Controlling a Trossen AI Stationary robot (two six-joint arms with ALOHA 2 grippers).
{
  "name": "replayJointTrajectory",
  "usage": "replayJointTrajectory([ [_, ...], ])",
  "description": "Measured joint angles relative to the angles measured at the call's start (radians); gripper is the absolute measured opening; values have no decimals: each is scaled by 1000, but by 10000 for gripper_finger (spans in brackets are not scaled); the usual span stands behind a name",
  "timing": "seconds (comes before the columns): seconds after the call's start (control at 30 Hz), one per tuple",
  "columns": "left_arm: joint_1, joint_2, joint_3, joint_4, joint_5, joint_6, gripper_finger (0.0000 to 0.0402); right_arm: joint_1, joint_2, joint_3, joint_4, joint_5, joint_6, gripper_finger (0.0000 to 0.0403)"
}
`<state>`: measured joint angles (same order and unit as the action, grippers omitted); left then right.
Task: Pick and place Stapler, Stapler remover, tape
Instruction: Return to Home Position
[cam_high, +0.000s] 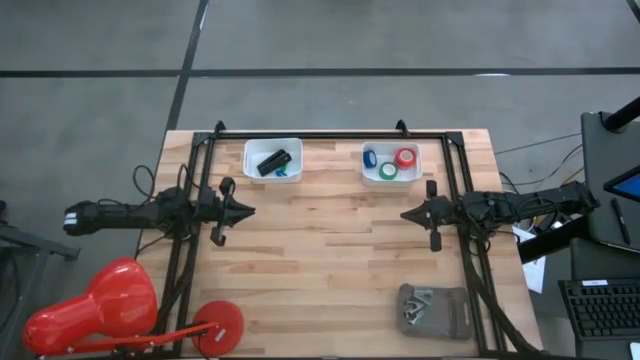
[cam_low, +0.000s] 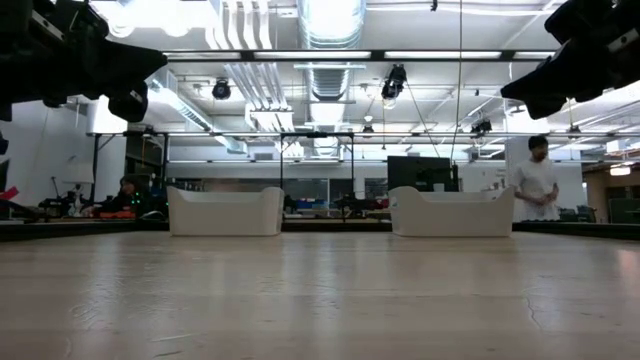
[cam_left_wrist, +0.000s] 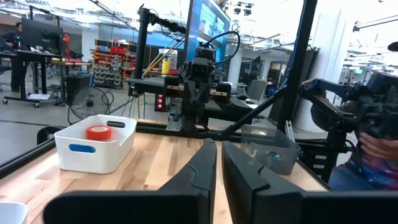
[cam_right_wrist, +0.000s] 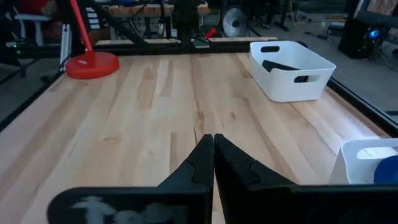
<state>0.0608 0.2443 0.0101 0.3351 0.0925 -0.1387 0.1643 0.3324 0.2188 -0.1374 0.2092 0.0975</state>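
A black stapler lies in the left white bin at the table's far edge; the right wrist view shows it too. Blue, red and green tape rolls lie in the right white bin. I cannot make out the stapler remover for certain. My left gripper hangs shut at the table's left side, pointing toward the middle, with nothing between its fingers. My right gripper hangs shut at the right side, facing it, also with nothing in it.
A grey pouch with small metal pieces on it lies at the near right. A red lamp with a round base stands at the near left corner. Black frame rails border the table. Bare wood lies between the grippers.
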Motion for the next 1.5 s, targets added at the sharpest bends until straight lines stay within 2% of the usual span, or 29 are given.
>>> replayJointTrajectory([
  [0.3, 0, 0, 0, 0, 0, 0, 29, 3, -181, -20, -118, -5, 58, 8],
  [0.57, 0, 0, 0, -1, 0, 0, 27, 3, -333, -123, -117, -8, 28, 8],
  [0.9, 0, 2, 0, -12, -2, 0, 33, 3, -308, -125, -120, -16, -49, 8],
  [1.5, 0, 2, 0, -15, -4, 0, 25, 3, -304, -125, -120, -16, -48, 8],
])
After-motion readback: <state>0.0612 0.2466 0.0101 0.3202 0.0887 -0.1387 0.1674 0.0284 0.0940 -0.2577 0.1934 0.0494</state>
